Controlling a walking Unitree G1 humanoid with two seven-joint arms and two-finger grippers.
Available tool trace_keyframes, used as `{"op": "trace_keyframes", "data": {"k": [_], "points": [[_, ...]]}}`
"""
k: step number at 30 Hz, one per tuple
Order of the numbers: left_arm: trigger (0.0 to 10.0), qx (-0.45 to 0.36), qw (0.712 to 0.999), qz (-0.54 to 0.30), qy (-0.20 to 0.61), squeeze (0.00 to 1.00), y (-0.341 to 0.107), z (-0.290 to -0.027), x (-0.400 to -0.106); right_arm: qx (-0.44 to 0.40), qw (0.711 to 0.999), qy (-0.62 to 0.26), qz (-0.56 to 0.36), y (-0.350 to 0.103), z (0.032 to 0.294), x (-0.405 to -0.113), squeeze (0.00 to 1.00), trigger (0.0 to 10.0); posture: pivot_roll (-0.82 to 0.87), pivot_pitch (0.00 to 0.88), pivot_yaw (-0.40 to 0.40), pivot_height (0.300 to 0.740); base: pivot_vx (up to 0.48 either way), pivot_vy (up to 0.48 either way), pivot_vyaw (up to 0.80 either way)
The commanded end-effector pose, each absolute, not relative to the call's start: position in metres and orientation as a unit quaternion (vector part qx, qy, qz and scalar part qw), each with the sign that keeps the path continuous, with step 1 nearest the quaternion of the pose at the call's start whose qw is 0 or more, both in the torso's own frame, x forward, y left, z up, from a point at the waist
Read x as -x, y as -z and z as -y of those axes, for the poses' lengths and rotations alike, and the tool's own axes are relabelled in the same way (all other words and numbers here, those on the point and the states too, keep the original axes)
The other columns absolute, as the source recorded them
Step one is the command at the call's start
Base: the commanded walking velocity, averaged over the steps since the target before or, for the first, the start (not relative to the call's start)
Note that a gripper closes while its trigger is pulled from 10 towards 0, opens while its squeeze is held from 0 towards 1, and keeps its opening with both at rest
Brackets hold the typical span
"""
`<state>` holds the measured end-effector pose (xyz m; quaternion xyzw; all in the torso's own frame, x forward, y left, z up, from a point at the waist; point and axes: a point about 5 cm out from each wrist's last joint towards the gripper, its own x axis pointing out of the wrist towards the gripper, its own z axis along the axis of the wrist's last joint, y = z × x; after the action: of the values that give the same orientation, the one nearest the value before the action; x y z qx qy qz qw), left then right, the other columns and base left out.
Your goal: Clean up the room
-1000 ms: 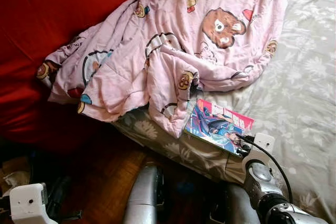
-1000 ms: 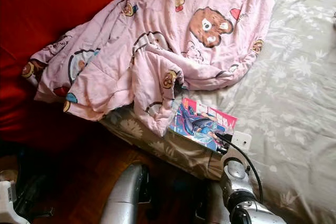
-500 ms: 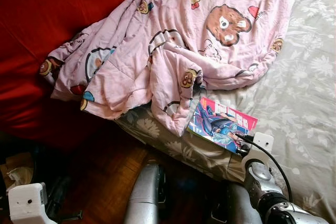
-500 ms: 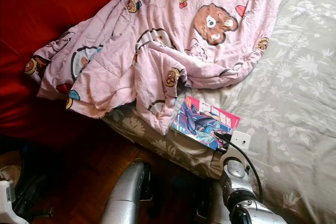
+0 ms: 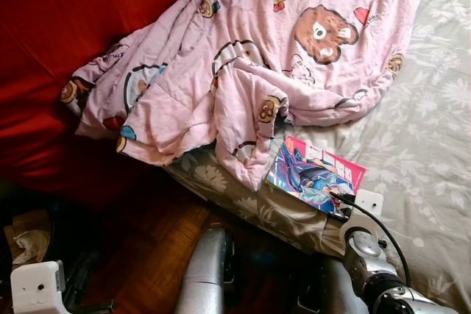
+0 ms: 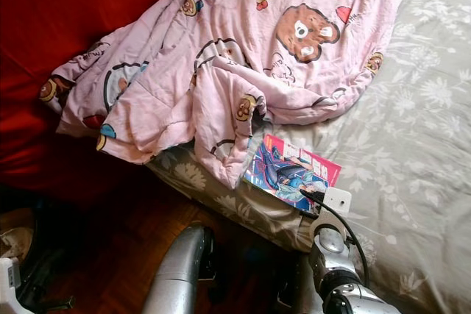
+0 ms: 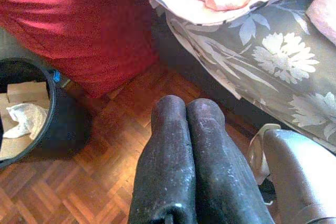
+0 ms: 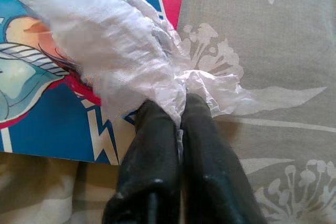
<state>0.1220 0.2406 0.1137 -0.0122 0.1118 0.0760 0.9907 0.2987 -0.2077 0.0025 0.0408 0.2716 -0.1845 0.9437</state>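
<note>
Right now my right gripper [image 8: 181, 109] has its two black fingers pressed together on one crumpled piece of thin, clear plastic wrap [image 8: 118, 51], pinching it at its gathered end. That wrap lies over the corner of one glossy comic book with a pink and blue cartoon cover [image 5: 315, 176], which rests flat near the edge of the bed. Of the printing on the cover I can read only the digits "02" beside the pink band; the rest is too blurred or hidden under the plastic.

Under the book spreads one grey bedsheet with a pale floral print [image 5: 419, 152]. Just beside the book, close to its upper corner, lies one rumpled pink blanket printed with cartoon bears and other characters [image 5: 243, 56], draped partly over one large red cushion [image 5: 66, 49] on my left.

My left gripper [image 7: 187, 114] hangs low above the wooden parquet floor [image 7: 110, 145], its two fingers closed on nothing. Near it stands one round black bin [image 7: 31, 111] holding one cardboard piece and one crumpled white paper.
</note>
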Motion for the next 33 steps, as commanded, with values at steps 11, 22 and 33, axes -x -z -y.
{"op": "trace_keyframes", "data": {"k": [11, 22, 33], "points": [[10.0, 0.007, 0.988, -0.123, -0.093, 0.0, -0.105, -0.245, -0.124, -0.043, 0.93, 0.243, -0.272, 0.006, 0.225, -0.283, 0.0, 0.0, 0.43, 0.352, 0.085, 0.647, 0.0, 0.0, 0.0], [10.0, 0.013, 0.99, -0.097, -0.106, 0.0, -0.097, -0.252, -0.15, -0.074, 0.945, 0.238, -0.214, -0.009, 0.234, -0.293, 0.0, 0.0, 0.39, 0.277, 0.041, 0.647, 0.0, 0.0, 0.0], [10.0, 0.025, 0.987, -0.09, -0.129, 0.0, -0.077, -0.261, -0.171, -0.097, 0.957, 0.212, -0.175, -0.014, 0.229, -0.297, 0.0, 0.0, 0.34, 0.178, 0.01, 0.647, 0.0, 0.0, 0.0]]}}
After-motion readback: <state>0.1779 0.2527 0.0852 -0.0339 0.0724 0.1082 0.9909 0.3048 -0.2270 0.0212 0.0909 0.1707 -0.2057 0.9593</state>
